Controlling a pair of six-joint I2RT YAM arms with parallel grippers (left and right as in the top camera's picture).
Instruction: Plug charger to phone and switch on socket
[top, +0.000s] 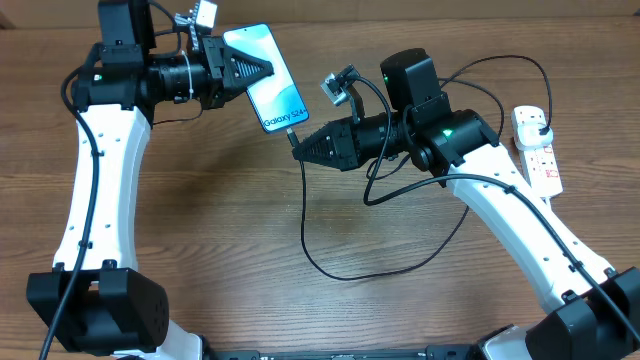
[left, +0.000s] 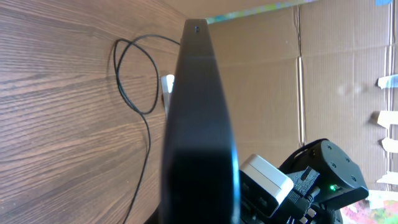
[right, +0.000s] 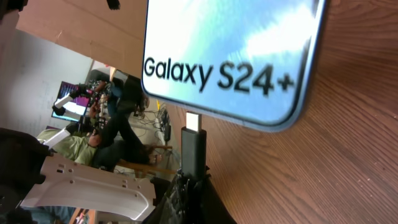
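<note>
The phone (top: 270, 80), its blue-and-white "Galaxy S24+" screen lit, hangs tilted above the table at the back. My left gripper (top: 260, 70) is shut on its upper end. In the left wrist view the phone (left: 199, 124) shows edge-on as a dark slab. My right gripper (top: 298, 145) is shut on the charger's black connector (right: 194, 149). The connector's silver tip points at the phone's lower edge (right: 249, 109) and reaches it; I cannot tell whether it is seated. The charger's thin black cable (top: 305, 235) loops over the table. The socket (top: 537, 150) lies at the far right.
The wooden table (top: 230, 230) carries the slack cable loop between the two arms. A white plug (top: 541, 124) sits in the socket's far end. Cardboard walls (left: 298, 74) stand behind the table. The right arm's wrist camera (left: 267, 180) is close beside the phone.
</note>
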